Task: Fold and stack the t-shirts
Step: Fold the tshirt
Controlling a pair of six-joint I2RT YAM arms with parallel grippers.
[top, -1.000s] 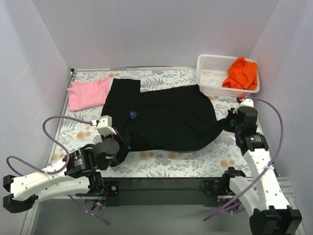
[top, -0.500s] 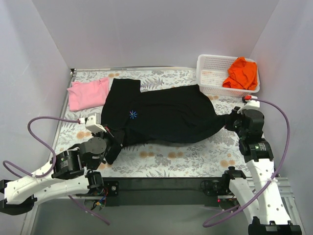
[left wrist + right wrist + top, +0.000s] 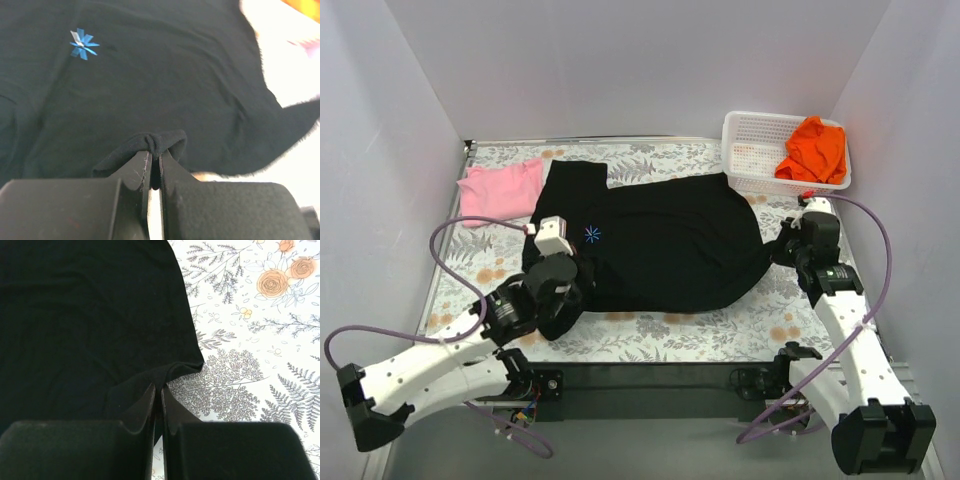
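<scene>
The black t-shirt [image 3: 660, 240] lies spread mid-table on the floral cloth [image 3: 720, 322], the left gripper [image 3: 154, 156] pinched tight on a fold at its near-left edge, the right gripper [image 3: 157, 390] likewise clamped on its right corner, the pink t-shirt [image 3: 498, 190] far left, the orange t-shirt [image 3: 815, 148] in the white basket [image 3: 745, 135].

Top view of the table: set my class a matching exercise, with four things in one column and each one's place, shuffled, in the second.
Column one
1. black t-shirt
2. pink t-shirt
3. orange t-shirt
4. white basket

Column two
A. far-right corner of the table
B. spread across the table's middle
C. inside the basket
D. far-left corner of the table

Pairs: 1-B, 2-D, 3-C, 4-A
</scene>
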